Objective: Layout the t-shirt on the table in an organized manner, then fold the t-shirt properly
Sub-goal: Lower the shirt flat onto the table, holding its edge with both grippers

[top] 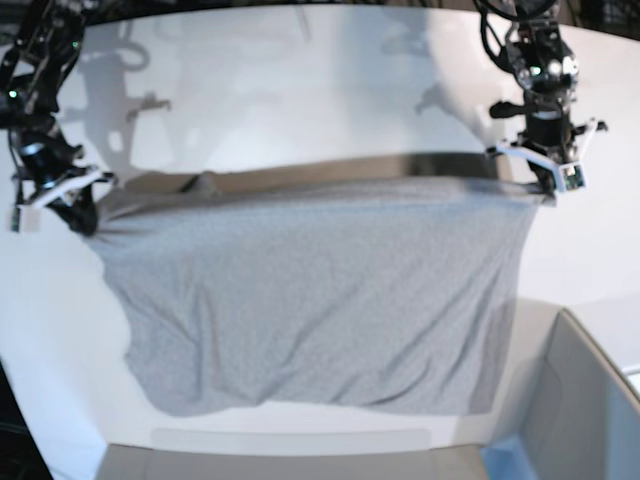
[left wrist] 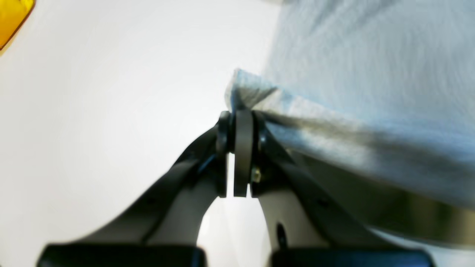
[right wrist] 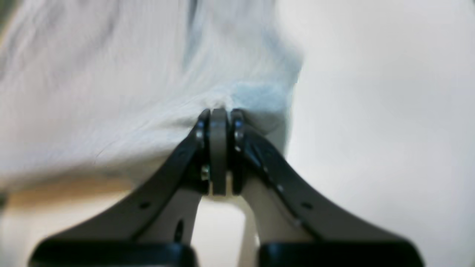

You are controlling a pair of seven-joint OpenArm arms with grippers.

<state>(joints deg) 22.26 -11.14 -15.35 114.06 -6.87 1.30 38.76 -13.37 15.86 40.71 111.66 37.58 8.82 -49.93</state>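
Grey box-like bin (top: pixel 575 400) at the base view's lower-right corner, only partly in frame, pale grey walls. Small light-blue patch (top: pixel 503 458) just beside the bin's lower-left edge. Yellow-orange object (left wrist: pixel 13 16), blurred, cut off at the left wrist view's top-left corner; can't identify.

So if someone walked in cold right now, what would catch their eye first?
The grey t-shirt, stretched wide across the middle of the white table with its far edge lifted. The left claw is shut on the corner at the base view's right, the right claw on the corner at its left. A grey bin sits at near right.
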